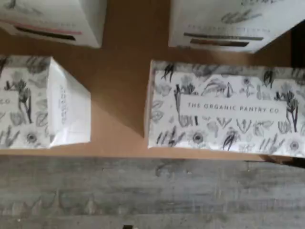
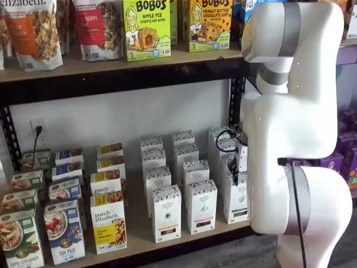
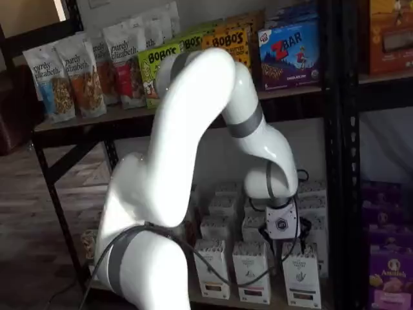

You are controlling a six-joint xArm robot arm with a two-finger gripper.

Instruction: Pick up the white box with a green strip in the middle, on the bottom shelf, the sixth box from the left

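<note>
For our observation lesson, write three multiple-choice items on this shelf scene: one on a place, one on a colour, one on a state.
1. The Bobo's boxes stand on: A the upper shelf; B the floor; C a table.
2. The robot arm is mostly: A black; B white; C red.
3. The white cartons on the bottom shelf are: A toppled; B stacked flat; C upright.
Answers: A, they line the higher board; B, its shell is white with grey bands; C, each stands on end.
</note>
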